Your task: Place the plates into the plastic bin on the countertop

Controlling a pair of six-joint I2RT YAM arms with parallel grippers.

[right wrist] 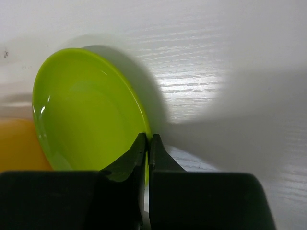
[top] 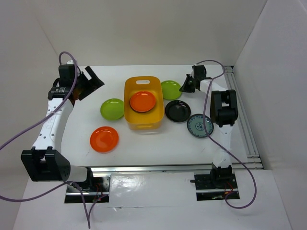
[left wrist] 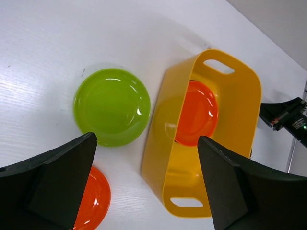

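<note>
The yellow-orange plastic bin (top: 144,121) stands mid-countertop (top: 153,151) with an orange plate (top: 142,101) lying flat inside it. My right gripper (top: 185,86) is shut on the rim of a lime green plate (top: 171,89) just right of the bin; in the right wrist view the fingertips pinch that plate's (right wrist: 86,115) edge, gripper (right wrist: 147,139). My left gripper (top: 90,82) hovers open at the back left, empty. Its wrist view shows the bin (left wrist: 160,124), a second lime green plate (left wrist: 111,106) and an orange plate (left wrist: 93,199).
On the countertop lie a lime green plate (top: 112,109) and an orange plate (top: 104,139) left of the bin, a black plate (top: 177,110) and a blue-grey patterned plate (top: 199,125) to its right. Metal rails (top: 244,124) edge the right side.
</note>
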